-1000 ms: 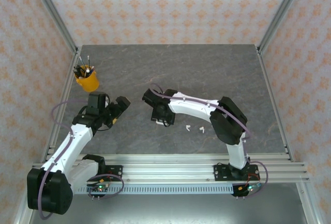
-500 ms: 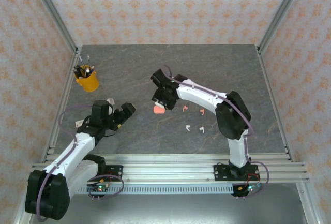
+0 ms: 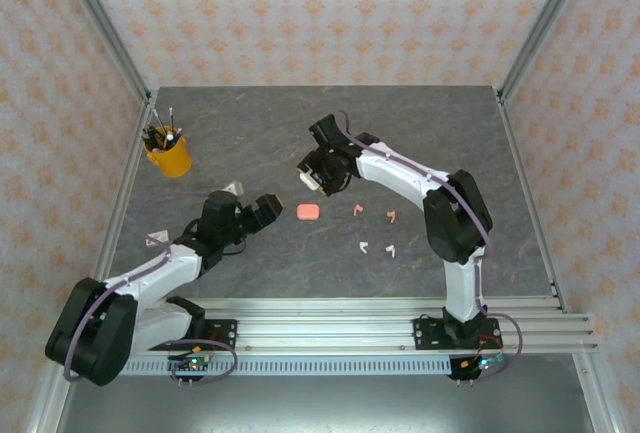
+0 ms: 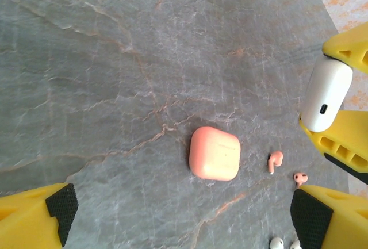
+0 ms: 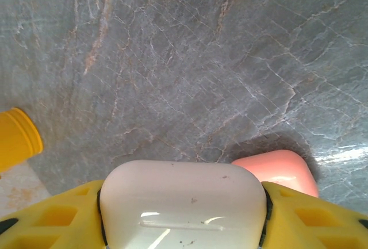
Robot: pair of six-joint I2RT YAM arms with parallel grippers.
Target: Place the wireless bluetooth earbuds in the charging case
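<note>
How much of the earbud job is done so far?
Nothing is inside yet. The two tiny coral-pink stemmed earbuds and two white ones lie loose on the grey stone table. In hand: the right end effector grips the white pebble-shaped case, closed. The coral-pink case sits shut by the open left end effector. Still to do: open the cases, seat all four buds.

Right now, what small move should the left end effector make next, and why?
Probably ease the left end effector toward the white case, ready to take it over. Its fingers stand open, and the right end effector is holding the white case.
</note>
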